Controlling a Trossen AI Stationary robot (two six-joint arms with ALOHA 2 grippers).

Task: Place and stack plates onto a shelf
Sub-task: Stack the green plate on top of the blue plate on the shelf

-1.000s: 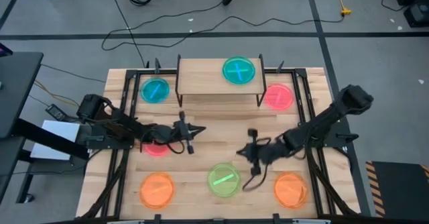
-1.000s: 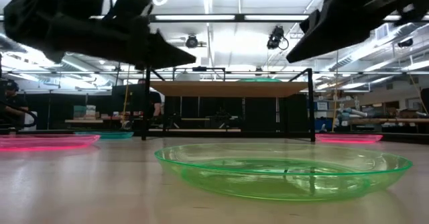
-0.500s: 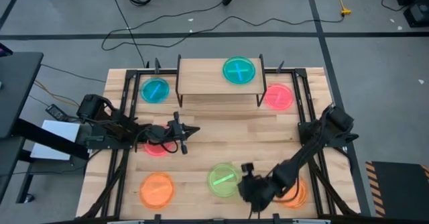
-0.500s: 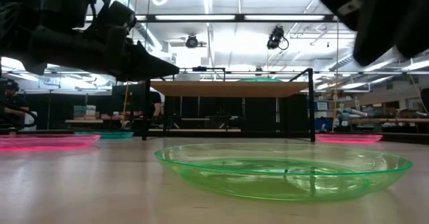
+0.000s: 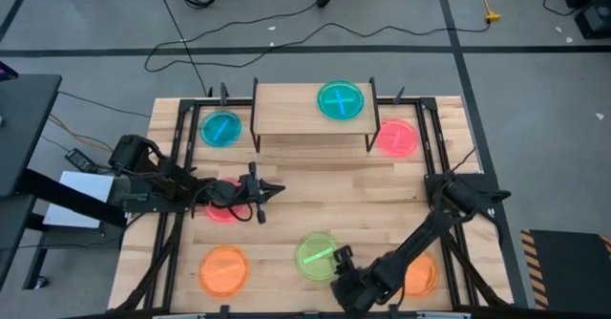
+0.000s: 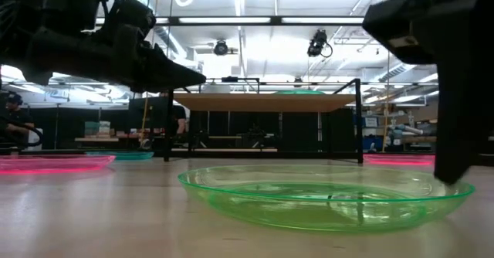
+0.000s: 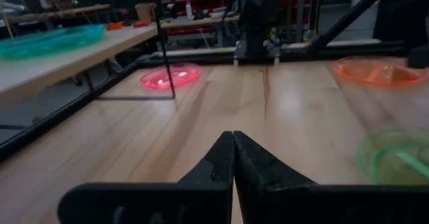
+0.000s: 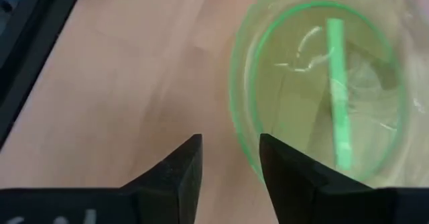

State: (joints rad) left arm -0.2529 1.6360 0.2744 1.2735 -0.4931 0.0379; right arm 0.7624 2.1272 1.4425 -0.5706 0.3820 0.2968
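The right gripper (image 8: 230, 158), fingers apart, hangs just beside the green plate's (image 8: 315, 90) rim, seemingly lined up to pinch it.

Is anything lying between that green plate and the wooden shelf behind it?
No: the high view shows only bare table between the green plate and the shelf.

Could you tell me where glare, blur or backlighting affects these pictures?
Low view: bright ceiling lights backlight the scene, so the left gripper and the shelf read as dark silhouettes; the green plate catches highlights. Right wrist view: the green plate looks soft and smeared, with pale reflections inside, beyond the open right gripper. High view: evenly lit, no strong shadows.
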